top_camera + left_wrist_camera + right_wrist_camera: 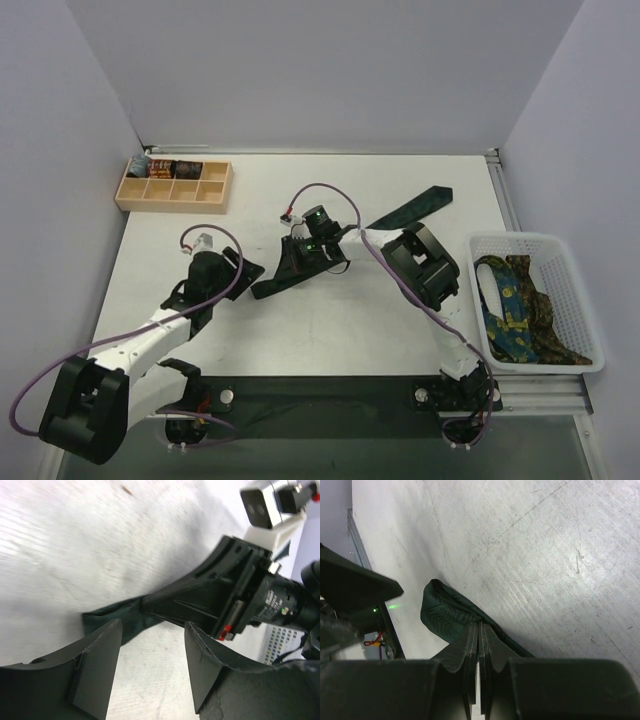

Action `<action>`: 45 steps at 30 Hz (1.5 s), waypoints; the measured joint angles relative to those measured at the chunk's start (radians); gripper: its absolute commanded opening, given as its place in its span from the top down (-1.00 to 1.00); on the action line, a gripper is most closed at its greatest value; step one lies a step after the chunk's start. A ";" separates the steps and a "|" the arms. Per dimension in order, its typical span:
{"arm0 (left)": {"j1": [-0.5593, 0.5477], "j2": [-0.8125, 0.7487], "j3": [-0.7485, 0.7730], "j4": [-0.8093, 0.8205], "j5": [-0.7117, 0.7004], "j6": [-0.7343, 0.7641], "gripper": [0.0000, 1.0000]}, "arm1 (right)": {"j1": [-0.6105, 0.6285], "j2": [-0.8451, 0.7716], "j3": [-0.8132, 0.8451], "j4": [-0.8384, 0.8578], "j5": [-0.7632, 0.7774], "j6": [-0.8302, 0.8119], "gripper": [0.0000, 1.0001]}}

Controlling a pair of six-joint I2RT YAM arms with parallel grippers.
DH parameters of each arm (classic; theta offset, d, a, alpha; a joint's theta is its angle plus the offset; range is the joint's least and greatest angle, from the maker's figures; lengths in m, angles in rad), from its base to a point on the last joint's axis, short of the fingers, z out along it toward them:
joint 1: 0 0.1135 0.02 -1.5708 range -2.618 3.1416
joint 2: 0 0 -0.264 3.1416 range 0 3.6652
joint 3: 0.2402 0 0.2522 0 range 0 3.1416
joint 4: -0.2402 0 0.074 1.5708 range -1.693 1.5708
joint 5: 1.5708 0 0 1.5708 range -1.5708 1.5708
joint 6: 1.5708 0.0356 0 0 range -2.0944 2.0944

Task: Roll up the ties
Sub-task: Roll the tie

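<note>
Fabric, limp and light: the dark green tie lay on the surface left of the basket. The right hand was clenched on its bunched end farthest from the basket; the left hand gaped there, empty. That end likely suited pinching.

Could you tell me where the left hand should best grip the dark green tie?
Probably the free end of the dark green tie, lying just ahead of the open left hand: slide in low along the table, straddling the narrow strip. The right hand pinches it further along.
</note>
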 measured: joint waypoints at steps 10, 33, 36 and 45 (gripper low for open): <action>0.105 0.020 -0.018 -0.084 0.066 0.021 -0.28 | 0.000 0.000 -0.003 0.007 -0.003 -0.007 1.00; 0.129 0.182 -0.020 -0.002 0.235 0.075 0.16 | 0.000 -0.001 -0.007 0.016 -0.007 -0.012 1.00; 0.129 0.178 -0.025 -0.004 0.232 0.080 0.32 | 0.000 -0.001 -0.008 0.017 -0.008 -0.014 1.00; 0.129 0.171 -0.015 -0.057 0.223 0.094 0.99 | 0.001 -0.011 -0.013 0.012 0.005 -0.013 0.98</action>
